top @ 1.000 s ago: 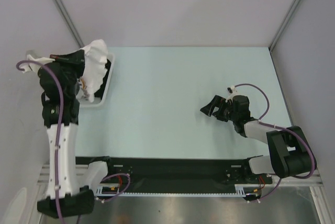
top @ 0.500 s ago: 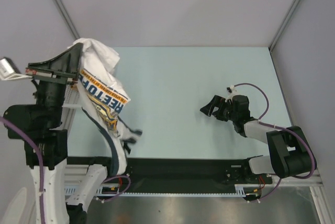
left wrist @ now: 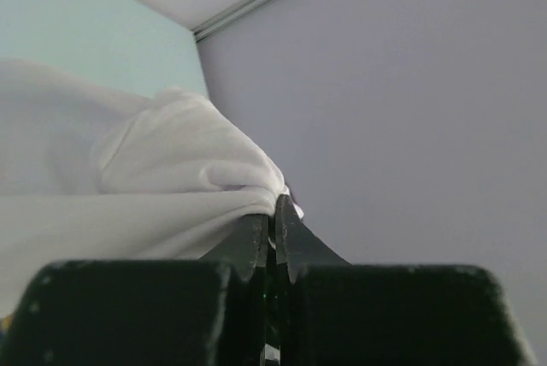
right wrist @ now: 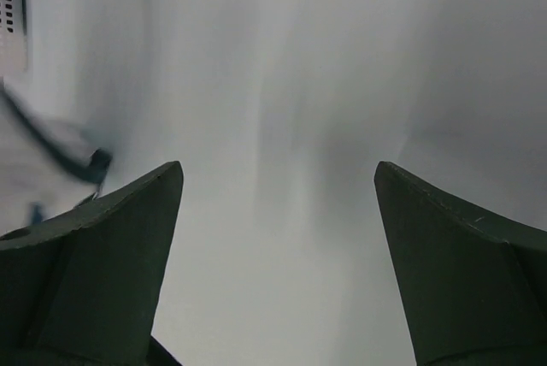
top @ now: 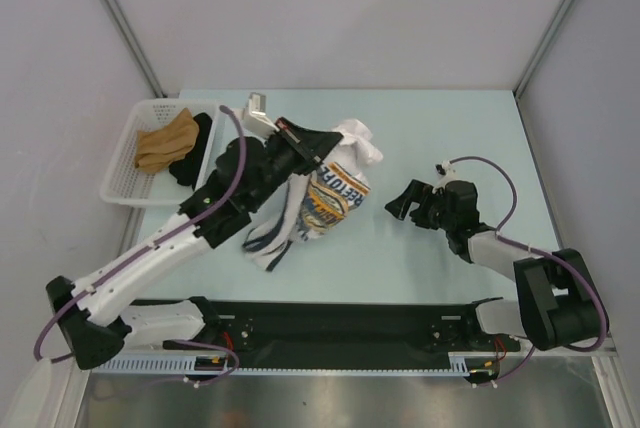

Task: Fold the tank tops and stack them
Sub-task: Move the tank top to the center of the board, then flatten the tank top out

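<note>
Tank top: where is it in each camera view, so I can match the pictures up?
Top external: the tank top is bunched centre-left, held by the left gripper.
Left wrist: the tank top fills the left half as plain white cloth, pinched in the left gripper.
Right wrist: probably the tank top, a blurred white edge with navy trim at far left.
Shared landmark: the left gripper, in the top and left wrist views only.

Part of the tank top (top: 335,196) seems hidden in folds.
</note>
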Controlling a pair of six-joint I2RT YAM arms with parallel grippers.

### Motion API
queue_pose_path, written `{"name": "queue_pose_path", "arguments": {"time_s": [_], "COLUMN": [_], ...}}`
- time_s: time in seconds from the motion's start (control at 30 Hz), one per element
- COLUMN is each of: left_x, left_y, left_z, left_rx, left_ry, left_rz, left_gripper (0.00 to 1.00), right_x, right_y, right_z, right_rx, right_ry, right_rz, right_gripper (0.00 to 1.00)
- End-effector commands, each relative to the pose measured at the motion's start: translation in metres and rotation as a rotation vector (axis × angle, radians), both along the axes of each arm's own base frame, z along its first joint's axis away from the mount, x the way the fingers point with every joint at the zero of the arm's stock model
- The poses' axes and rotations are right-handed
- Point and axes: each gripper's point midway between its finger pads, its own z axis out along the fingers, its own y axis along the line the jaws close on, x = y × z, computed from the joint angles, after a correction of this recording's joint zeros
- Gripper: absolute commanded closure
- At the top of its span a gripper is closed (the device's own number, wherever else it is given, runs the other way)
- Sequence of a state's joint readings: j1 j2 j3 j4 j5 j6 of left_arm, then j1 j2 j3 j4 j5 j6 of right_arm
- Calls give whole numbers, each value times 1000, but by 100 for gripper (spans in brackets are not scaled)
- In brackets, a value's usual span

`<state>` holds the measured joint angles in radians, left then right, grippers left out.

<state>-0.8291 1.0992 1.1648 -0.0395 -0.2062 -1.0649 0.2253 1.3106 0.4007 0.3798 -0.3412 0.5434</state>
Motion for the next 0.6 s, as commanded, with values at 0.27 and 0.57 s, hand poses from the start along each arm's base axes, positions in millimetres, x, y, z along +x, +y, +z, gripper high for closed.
{"name": "queue_pose_path", "arguments": {"time_s": [0.27,0.57], "left_x": [68,68], "left_y": [-71,-1], "left_z": [-115,-176], "left_rx": [416,759], "left_ry": [115,159], "left_rz": [-128,-64], "left_gripper": [8,5], "right_x": [0,5], "right_y": [-66,-59], "right_z": [48,41], "right_rx": [-151,-161], "right_ry": [-195,-177], "right_rz": [-328,-289], "right_gripper": [5,10]}}
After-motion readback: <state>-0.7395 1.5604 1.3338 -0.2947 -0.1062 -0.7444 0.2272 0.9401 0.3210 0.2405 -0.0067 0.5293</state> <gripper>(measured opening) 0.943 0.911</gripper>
